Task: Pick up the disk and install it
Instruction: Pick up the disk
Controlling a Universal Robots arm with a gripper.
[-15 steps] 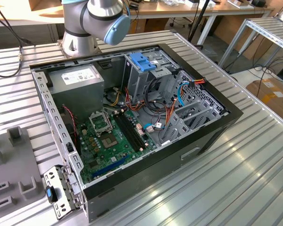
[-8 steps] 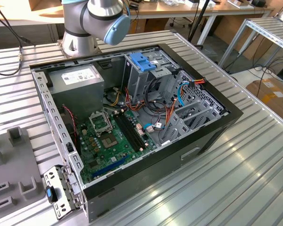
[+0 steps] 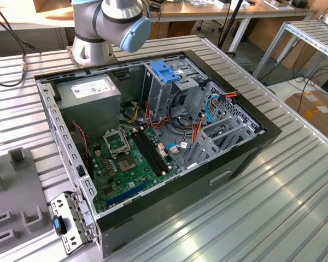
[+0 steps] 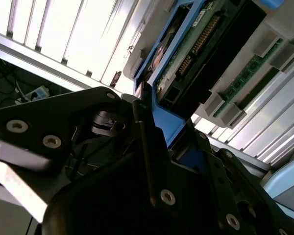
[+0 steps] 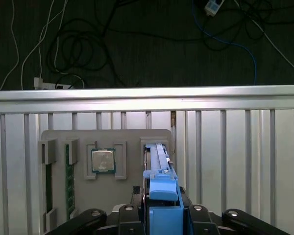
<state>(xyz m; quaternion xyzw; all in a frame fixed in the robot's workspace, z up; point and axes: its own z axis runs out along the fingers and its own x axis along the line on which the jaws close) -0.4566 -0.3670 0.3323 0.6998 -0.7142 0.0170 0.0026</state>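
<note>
First wrist view: the disk [image 5: 159, 166] is seen edge-on, so its broad faces are hidden. The lower part of the tool [image 5: 162, 208] is cut off by the frame edge. In the second wrist view the black body of the tool [image 4: 171, 137] covers the near end of the disk [image 4: 201, 54]. Only the disk's green circuit-board side and blue bracket can be made out there.

The disk stands on edge in a slot of the grey fixture tray [image 5: 108, 137]. The tool is directly over its near end. The blue bracket runs between the two fingers [image 4: 142, 132], which lie against both of its sides. The tool is closed to the bracket's width and grips the disk.

A processor chip [image 5: 103, 160] sits in the holder just beside the disk, and a memory stick [image 5: 68, 181] stands further along. The other side of the disk faces bare slatted bench [image 5: 235, 161]. The tray lies near the bench edge, with cables on the floor beyond.

In the exterior view, the open computer case [image 3: 229, 169] stands on the bench [image 3: 251, 218], with a blue-topped drive cage [image 3: 167, 73] near the arm [image 3: 112, 22].
</note>
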